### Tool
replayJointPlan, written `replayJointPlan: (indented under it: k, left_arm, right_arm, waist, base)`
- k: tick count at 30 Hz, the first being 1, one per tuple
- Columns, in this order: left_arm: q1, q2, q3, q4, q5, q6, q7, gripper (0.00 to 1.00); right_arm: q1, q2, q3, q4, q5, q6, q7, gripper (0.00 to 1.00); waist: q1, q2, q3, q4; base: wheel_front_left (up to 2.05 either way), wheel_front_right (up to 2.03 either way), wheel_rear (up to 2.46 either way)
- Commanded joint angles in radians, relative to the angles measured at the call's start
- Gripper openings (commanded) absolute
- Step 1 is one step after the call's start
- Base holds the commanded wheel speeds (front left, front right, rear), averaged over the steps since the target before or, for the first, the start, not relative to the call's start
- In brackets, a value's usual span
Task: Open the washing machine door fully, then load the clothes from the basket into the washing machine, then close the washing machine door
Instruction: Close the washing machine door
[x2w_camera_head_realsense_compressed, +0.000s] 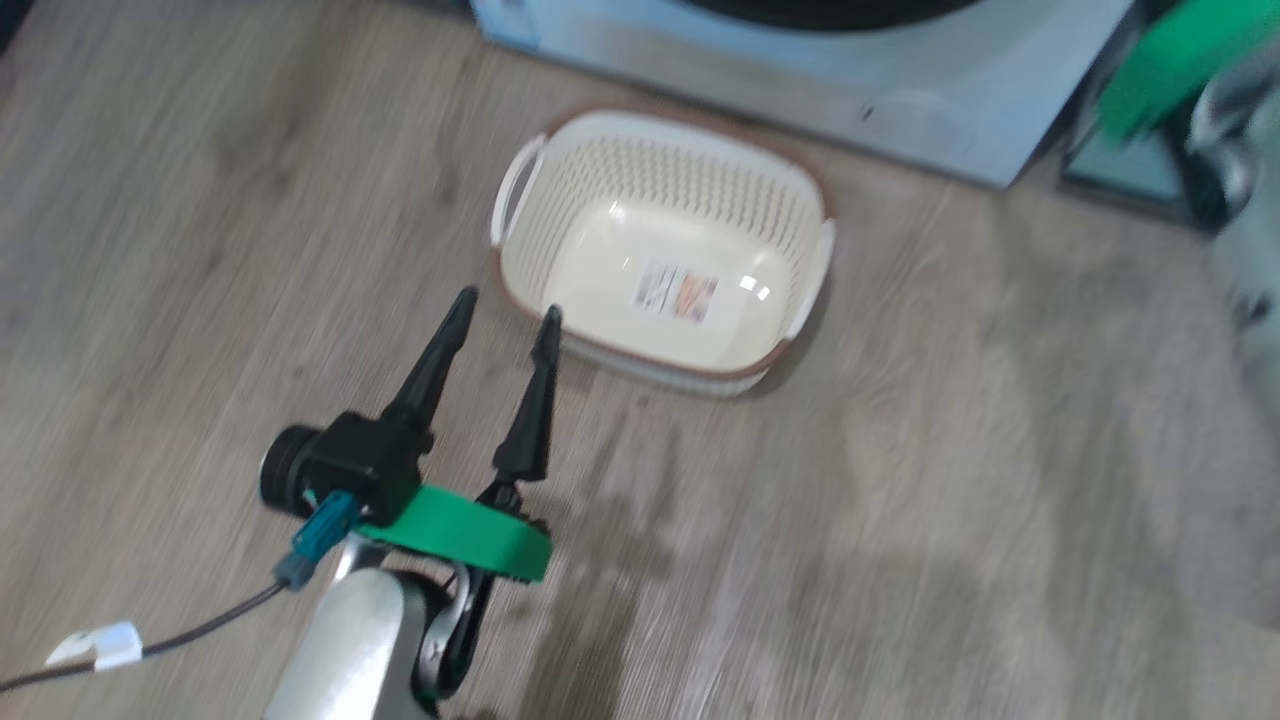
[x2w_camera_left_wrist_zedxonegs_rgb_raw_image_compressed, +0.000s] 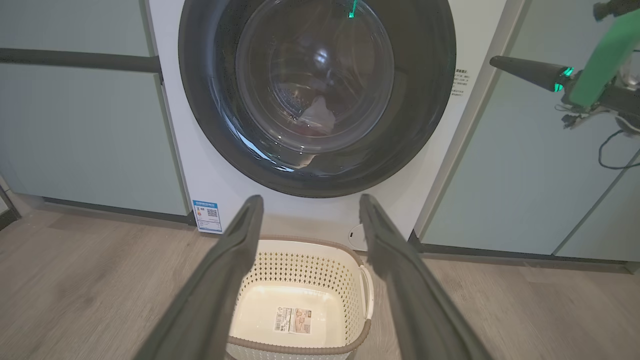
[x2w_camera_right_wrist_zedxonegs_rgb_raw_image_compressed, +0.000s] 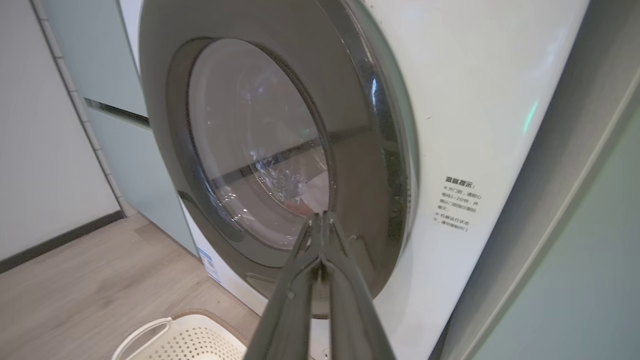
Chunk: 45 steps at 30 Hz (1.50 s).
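Left gripper (x2w_camera_head_realsense_compressed: 510, 302) spread wide, gripping nothing. Just ahead of its fingertips, on the floor (x2w_camera_head_realsense_compressed: 900, 500): the basket (x2w_camera_head_realsense_compressed: 650, 170), upright, bare but for a label sticker (x2w_camera_head_realsense_compressed: 676, 291), long axis crosswise to the fingers, a handle at either end. Beyond, the washing machine (x2w_camera_left_wrist_zedxonegs_rgb_raw_image_compressed: 215, 175), with the washing machine door (x2w_camera_left_wrist_zedxonegs_rgb_raw_image_compressed: 200, 100) shut flat and facing the fingers. Behind the glass, a pale patch (x2w_camera_left_wrist_zedxonegs_rgb_raw_image_compressed: 317, 116) and a dim red trace (x2w_camera_right_wrist_zedxonegs_rgb_raw_image_compressed: 296, 203). Right gripper (x2w_camera_right_wrist_zedxonegs_rgb_raw_image_compressed: 320, 216) pressed together, empty, tips before the door's lower rim, contact unclear.

L pincer (x2w_camera_head_realsense_compressed: 510, 303) splayed, R pincer (x2w_camera_right_wrist_zedxonegs_rgb_raw_image_compressed: 322, 215) closed
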Motion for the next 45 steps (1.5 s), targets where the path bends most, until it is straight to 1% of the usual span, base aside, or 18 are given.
replayJointPlan:
  k: [1,4,7,10,13,17,19,22,23,26,32,39,45]
  left_arm:
    - [0.002,0.010,0.046,-0.024,0.009,-0.003,-0.009,1.00]
    - [0.038,0.010,0.078,-0.013,0.021,-0.013,-0.009,1.00]
    - [0.075,0.010,0.108,-0.004,0.037,-0.025,-0.009,1.00]
    - [0.111,0.010,0.138,0.001,0.054,-0.031,-0.009,1.00]
    - [0.143,0.010,0.173,0.003,0.058,-0.025,-0.009,1.00]
    - [0.165,0.010,0.206,-0.001,0.063,-0.024,-0.009,1.00]
    - [0.173,0.010,0.215,0.000,0.065,-0.027,-0.009,1.00]
    - [0.185,0.010,0.229,0.000,0.062,-0.028,-0.009,1.00]
    - [0.194,0.010,0.238,-0.001,0.060,-0.027,-0.009,1.00]
    - [0.205,0.010,0.243,0.001,0.059,-0.031,-0.009,1.00]
    - [0.210,0.010,0.248,0.030,0.056,-0.031,-0.009,1.00]
    - [0.223,0.010,0.252,0.043,0.047,-0.024,-0.009,1.00]
    - [0.238,0.010,0.247,0.043,0.070,-0.025,-0.009,1.00]
  right_arm:
    - [0.046,0.025,-0.003,-0.059,0.026,-0.008,-0.010,0.00]
    - [0.171,0.020,-0.014,-0.167,0.052,-0.008,-0.010,0.00]
    - [0.287,0.029,-0.054,-0.257,0.070,-0.008,-0.010,0.00]
    - [0.394,0.052,-0.107,-0.329,0.076,-0.008,-0.010,0.00]
    - [0.493,0.092,-0.162,-0.391,0.089,-0.008,-0.010,0.00]
    - [0.600,0.124,-0.220,-0.466,0.073,-0.008,-0.010,0.00]
    - [0.653,0.159,-0.269,-0.501,0.103,-0.008,-0.010,0.00]
    - [0.732,0.179,-0.310,-0.558,0.076,-0.008,-0.010,0.00]
    - [0.786,0.188,-0.322,-0.597,0.035,-0.008,-0.010,0.00]
    - [0.863,0.212,-0.345,-0.649,-0.004,-0.008,-0.010,0.00]
    - [0.961,0.244,-0.371,-0.695,-0.063,-0.008,-0.010,0.00]
    - [1.023,0.273,-0.414,-0.743,-0.073,-0.008,-0.010,0.00]
    - [1.073,0.285,-0.422,-0.772,-0.072,-0.008,-0.010,0.00]
  waist:
    - [0.0000,-0.0001,-0.087,-0.053]
    - [0.0000,-0.0001,-0.157,-0.087]
    - [0.0000,-0.0001,-0.221,-0.125]
    - [0.0000,-0.0001,-0.273,-0.163]
    - [0.0000,-0.0001,-0.315,-0.200]
    - [0.0000,-0.0001,-0.341,-0.241]
    - [0.0000,-0.0001,-0.354,-0.254]
    - [0.0000,-0.0001,-0.369,-0.273]
    - [0.0000,-0.0001,-0.376,-0.285]
    - [0.0000,-0.0001,-0.381,-0.300]
    - [0.0000,-0.0001,-0.387,-0.319]
    - [0.0000,-0.0001,-0.396,-0.327]
    - [0.0000,-0.0001,-0.406,-0.325]
  base:
    - [0.00,0.00,0.00]
    - [0.00,0.00,0.00]
    - [0.00,0.00,0.00]
    - [0.00,0.00,0.00]
    - [0.00,0.00,0.00]
    - [0.00,0.00,0.00]
    - [0.00,0.00,0.00]
    - [0.00,0.00,0.00]
    - [0.00,0.00,0.00]
    - [0.00,0.00,0.00]
    - [0.00,0.00,0.00]
    - [0.00,0.00,0.00]
    - [0.00,0.00,0.00]
